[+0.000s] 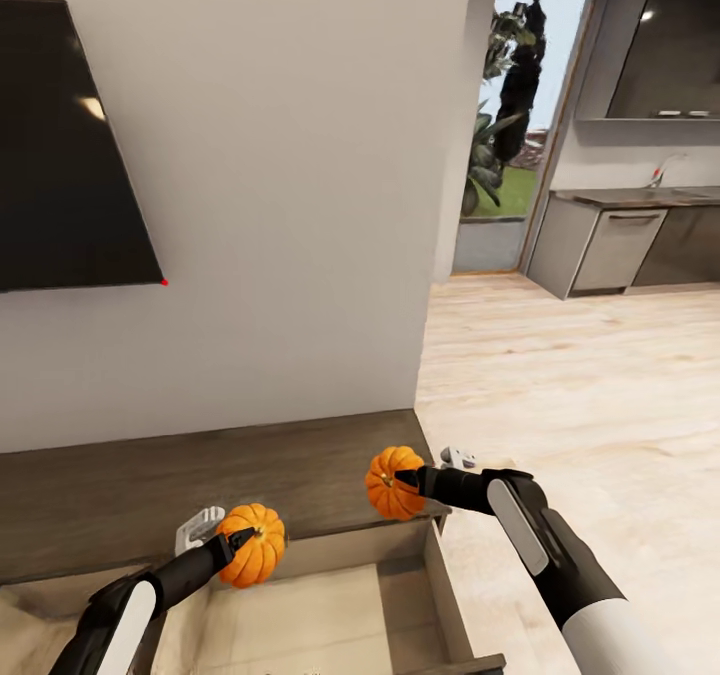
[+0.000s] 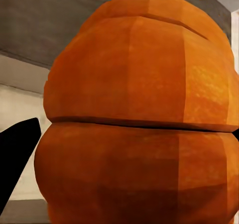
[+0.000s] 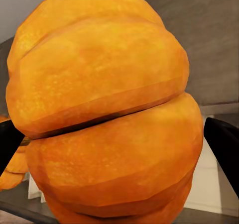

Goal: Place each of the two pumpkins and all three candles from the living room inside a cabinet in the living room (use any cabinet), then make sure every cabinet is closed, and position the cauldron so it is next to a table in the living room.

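Head view: both arms reach forward over the cabinet (image 1: 200, 485), each carrying a pumpkin.
Left end effector (image 1: 243, 538): clamped on the left pumpkin (image 1: 254, 545), held above the far left part of the open drawer (image 1: 330, 615).
Right end effector (image 1: 405, 478): clamped on the right pumpkin (image 1: 392, 482), held over the far right corner of the drawer, at the right end of the cabinet top.
Open drawer: pulled out toward the robot, pale wood inside, its right wall (image 1: 448, 595) in view.
Left wrist view: the left pumpkin (image 2: 139, 124) looms very close, ribbed and orange, with one black fingertip (image 2: 17, 154) at its side and the cabinet's dark top (image 2: 45, 20) behind.
Right wrist view: the right pumpkin (image 3: 107, 109) sits between two black fingertips (image 3: 224, 144); a slice of the other pumpkin (image 3: 15, 167) shows past it.
Wall: a dark TV screen (image 1: 60, 145) hangs at far left.
Far right: a glass door (image 1: 520, 105) and grey kitchen units (image 1: 610, 245) beyond the pale wood floor (image 1: 580, 385).
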